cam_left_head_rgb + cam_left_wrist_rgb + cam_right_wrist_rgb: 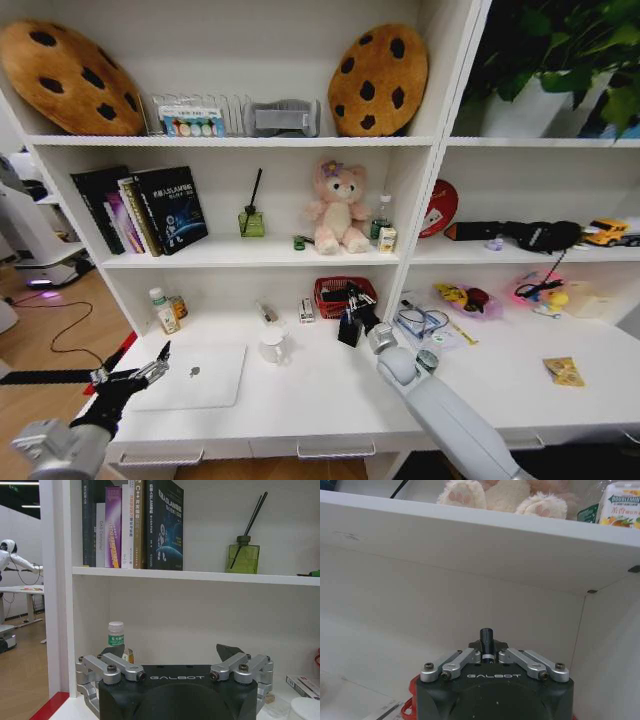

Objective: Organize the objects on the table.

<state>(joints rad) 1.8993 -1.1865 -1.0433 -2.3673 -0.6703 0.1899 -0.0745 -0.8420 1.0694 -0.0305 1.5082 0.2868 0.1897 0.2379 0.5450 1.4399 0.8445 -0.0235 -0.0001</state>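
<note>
Right tool (488, 647) pinches black pen (486, 641) — tip hidden | left tool (175, 667) wide

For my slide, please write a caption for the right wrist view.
Right hand shut on a black pen above the red basket, under the shelf.

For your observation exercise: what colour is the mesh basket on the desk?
Red. The mesh basket shows best in the head view, beside the right claw.

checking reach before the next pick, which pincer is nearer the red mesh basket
Right. The right pincer is shut on a black pen directly over the red mesh basket; the left pincer sits open at the laptop's left edge, well away.
</note>
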